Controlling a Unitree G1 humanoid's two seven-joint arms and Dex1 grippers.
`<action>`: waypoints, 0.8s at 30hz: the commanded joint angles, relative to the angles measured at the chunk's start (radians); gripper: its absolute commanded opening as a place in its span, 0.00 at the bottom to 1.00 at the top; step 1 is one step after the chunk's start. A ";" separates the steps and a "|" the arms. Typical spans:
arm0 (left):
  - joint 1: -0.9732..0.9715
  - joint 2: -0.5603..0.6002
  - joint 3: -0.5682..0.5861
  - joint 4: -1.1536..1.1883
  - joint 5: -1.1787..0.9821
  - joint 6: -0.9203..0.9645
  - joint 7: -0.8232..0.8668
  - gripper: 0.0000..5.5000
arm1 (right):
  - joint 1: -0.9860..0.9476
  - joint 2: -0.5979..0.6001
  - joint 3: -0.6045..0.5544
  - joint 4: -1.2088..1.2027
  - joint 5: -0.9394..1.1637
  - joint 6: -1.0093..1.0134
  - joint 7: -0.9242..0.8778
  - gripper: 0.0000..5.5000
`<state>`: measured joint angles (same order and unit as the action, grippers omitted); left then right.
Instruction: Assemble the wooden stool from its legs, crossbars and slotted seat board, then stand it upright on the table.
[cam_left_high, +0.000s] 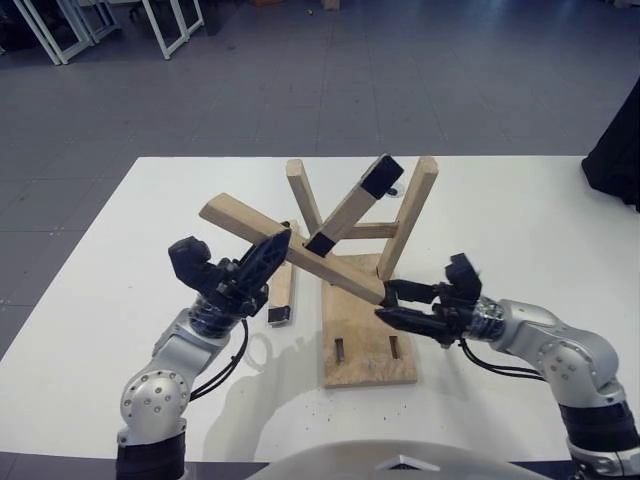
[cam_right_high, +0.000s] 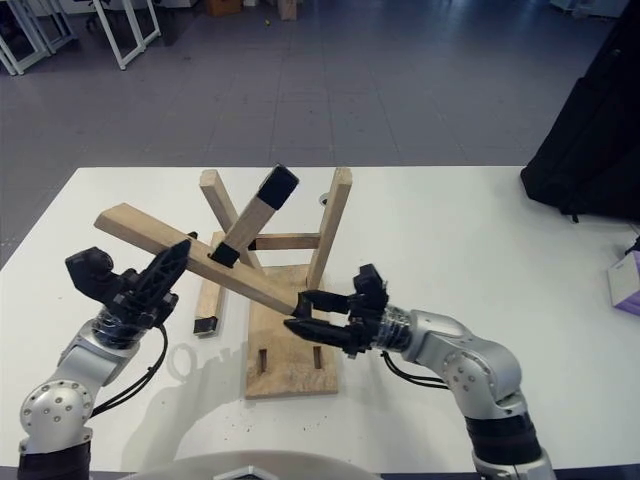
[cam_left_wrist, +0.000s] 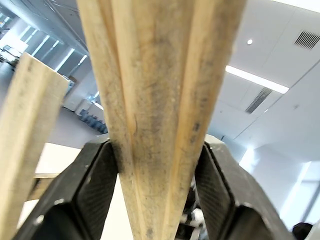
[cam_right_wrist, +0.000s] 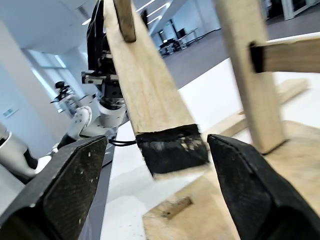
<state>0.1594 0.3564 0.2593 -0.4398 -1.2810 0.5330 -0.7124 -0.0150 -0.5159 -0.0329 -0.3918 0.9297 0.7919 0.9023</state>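
A loose black-capped wooden leg (cam_left_high: 283, 292) lies beside the left gripper (cam_left_high: 280, 243), which is clenched on a tilted pale wooden beam (cam_left_high: 235, 220). The beam hangs above the slotted seat board (cam_left_high: 365, 360) near the white table's (cam_left_high: 520, 230) front edge. The right gripper (cam_left_high: 392, 303) is spread around the beam's black tip.

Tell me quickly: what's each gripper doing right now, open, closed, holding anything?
Left gripper: closed on the long wooden leg.
Right gripper: open, fingers on either side of that leg's black-tipped end, not clamped.
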 joint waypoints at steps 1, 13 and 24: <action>0.022 0.089 0.028 -0.070 0.057 0.014 -0.032 0.39 | 0.050 -0.077 -0.100 -0.007 0.014 0.012 -0.005 0.67; 0.116 0.291 0.047 -0.232 0.075 0.125 -0.041 0.39 | 0.153 0.070 -0.093 -0.110 -0.179 -0.132 -0.332 0.67; 0.074 0.330 -0.016 -0.154 0.242 0.112 -0.088 0.39 | 0.194 0.100 -0.039 -0.122 -0.240 -0.164 -0.365 0.67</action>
<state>0.2550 0.6769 0.2608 -0.6053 -1.0637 0.6500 -0.7945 0.1803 -0.4083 -0.0812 -0.5093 0.7041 0.6357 0.5337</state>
